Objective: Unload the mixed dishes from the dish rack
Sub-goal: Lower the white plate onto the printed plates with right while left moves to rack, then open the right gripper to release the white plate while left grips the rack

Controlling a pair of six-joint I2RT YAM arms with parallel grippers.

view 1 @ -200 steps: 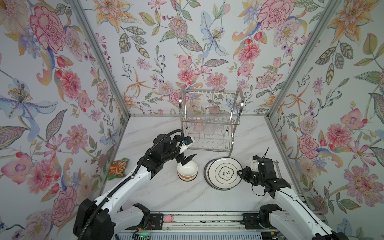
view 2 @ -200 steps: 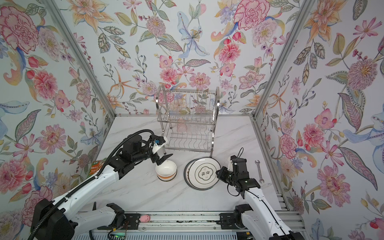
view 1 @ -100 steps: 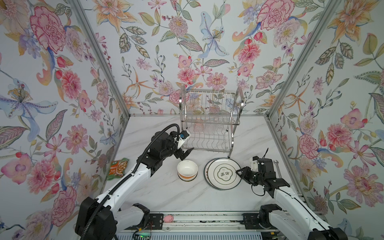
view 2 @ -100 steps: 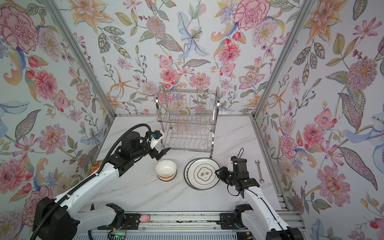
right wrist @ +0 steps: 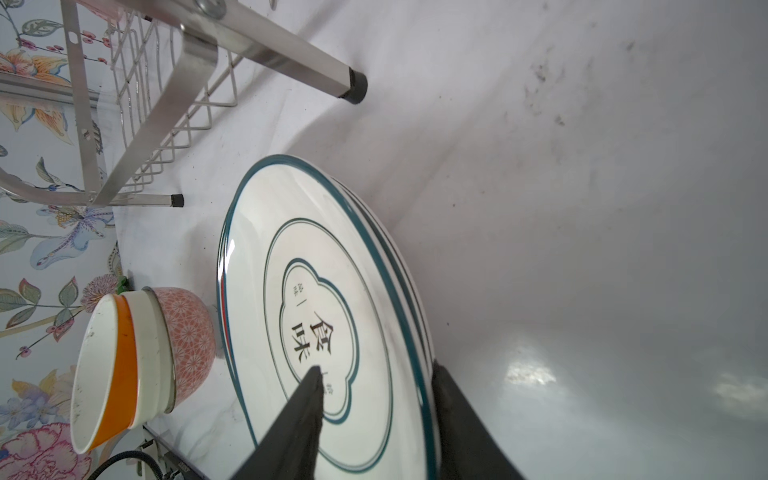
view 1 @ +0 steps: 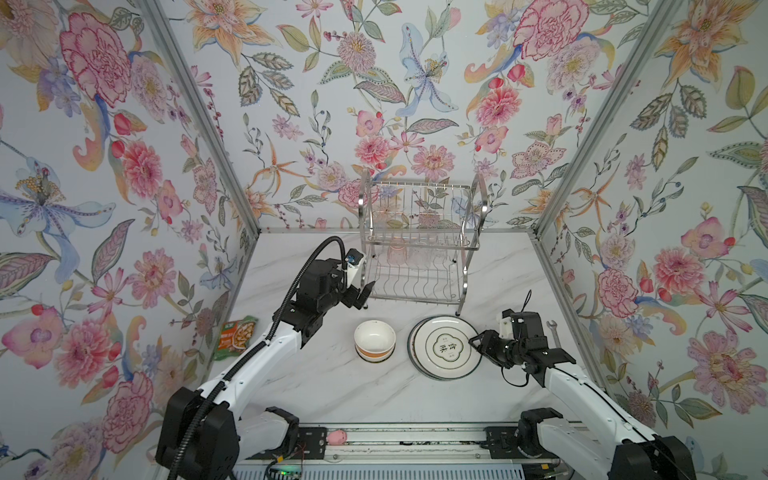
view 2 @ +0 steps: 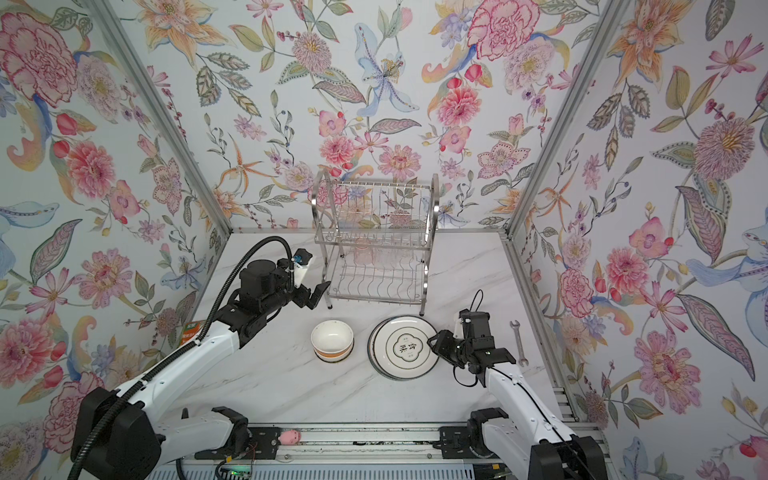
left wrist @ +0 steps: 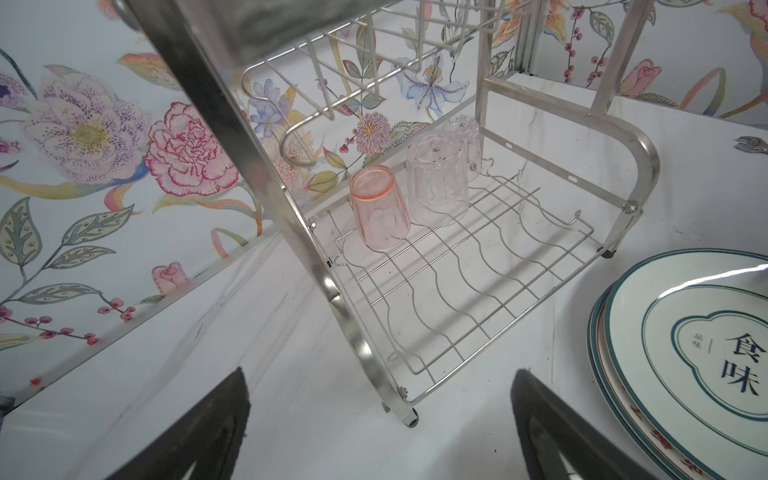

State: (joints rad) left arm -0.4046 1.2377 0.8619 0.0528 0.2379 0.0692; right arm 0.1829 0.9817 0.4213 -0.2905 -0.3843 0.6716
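Note:
The dish rack (view 1: 419, 249) (view 2: 374, 245) stands at the back. On its lower shelf a pink tumbler (left wrist: 378, 208) and a clear tumbler (left wrist: 436, 183) stand upside down, another clear one behind them. The stacked bowls (view 1: 374, 340) (right wrist: 137, 365) and stacked plates (view 1: 444, 347) (right wrist: 324, 291) rest on the table in front. My left gripper (view 1: 361, 295) (left wrist: 379, 374) hangs open and empty by the rack's front left foot. My right gripper (view 1: 478, 343) (right wrist: 376, 368) is open, its fingers straddling the top plate's right rim.
A green-orange food packet (view 1: 237, 336) lies by the left wall. A steel wrench (view 1: 552, 328) (left wrist: 750, 143) lies by the right wall, just behind my right arm. The rack's upright side frame (left wrist: 249, 166) stands close to my left wrist.
My left gripper moved from above the bowls back toward the rack's left front. My right gripper's jaws opened off the plate's rim, and the plate now lies on the stack.

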